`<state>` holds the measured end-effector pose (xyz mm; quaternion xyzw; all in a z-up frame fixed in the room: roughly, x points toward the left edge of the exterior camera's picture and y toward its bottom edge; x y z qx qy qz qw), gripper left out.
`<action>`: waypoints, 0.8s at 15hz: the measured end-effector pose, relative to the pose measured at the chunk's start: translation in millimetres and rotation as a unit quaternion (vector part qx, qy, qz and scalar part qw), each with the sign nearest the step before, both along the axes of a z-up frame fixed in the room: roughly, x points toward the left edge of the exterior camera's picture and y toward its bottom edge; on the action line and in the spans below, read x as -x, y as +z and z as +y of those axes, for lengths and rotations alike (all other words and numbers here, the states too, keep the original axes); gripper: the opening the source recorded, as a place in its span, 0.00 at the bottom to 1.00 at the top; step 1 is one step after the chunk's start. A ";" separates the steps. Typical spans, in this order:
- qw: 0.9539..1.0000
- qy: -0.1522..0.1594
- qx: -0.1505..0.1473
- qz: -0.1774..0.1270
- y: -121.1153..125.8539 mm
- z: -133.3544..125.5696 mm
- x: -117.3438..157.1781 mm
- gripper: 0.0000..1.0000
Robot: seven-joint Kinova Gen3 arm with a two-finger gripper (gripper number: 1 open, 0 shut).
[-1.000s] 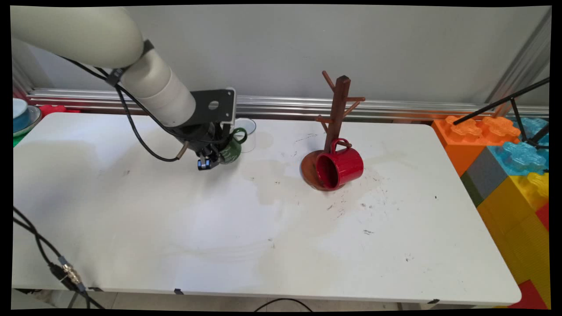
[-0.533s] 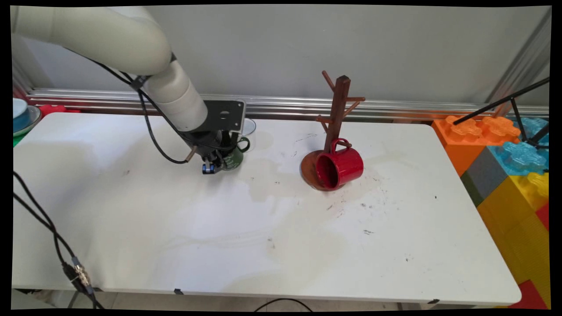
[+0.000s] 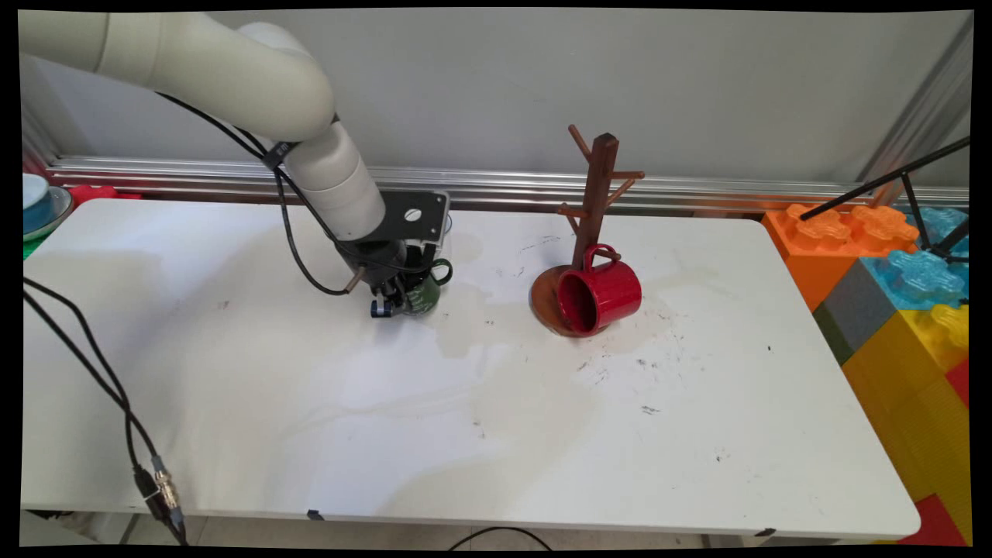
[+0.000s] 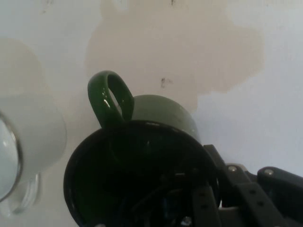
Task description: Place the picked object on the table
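Note:
My gripper (image 3: 393, 299) is shut on the green mug (image 3: 426, 295), low over the table (image 3: 310, 434) left of centre, with the mug's handle to the right. The hand view looks into the mug's dark mouth. One finger (image 4: 202, 203) is inside the rim and the other is outside the green mug (image 4: 163, 113); its handle (image 4: 110, 97) points up. A white mug (image 4: 33, 142) stands close on the left. In the main view this mug (image 3: 446, 226) is just behind the hand, mostly hidden.
A brown wooden mug tree (image 3: 595, 194) stands to the right. A red mug (image 3: 603, 296) hangs by its handle from a low branch of the tree. Large toy blocks (image 3: 891, 263) line the right edge. Bowls (image 3: 37, 203) sit far left and cables (image 3: 116, 418) hang at the near left.
The arm has lowered the green mug toward the table. The red mug and mug tree have not moved.

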<state>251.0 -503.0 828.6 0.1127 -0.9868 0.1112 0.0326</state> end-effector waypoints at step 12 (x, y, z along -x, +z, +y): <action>0.999 -0.033 -0.011 0.034 -11.9 -13.3 6.7 1.00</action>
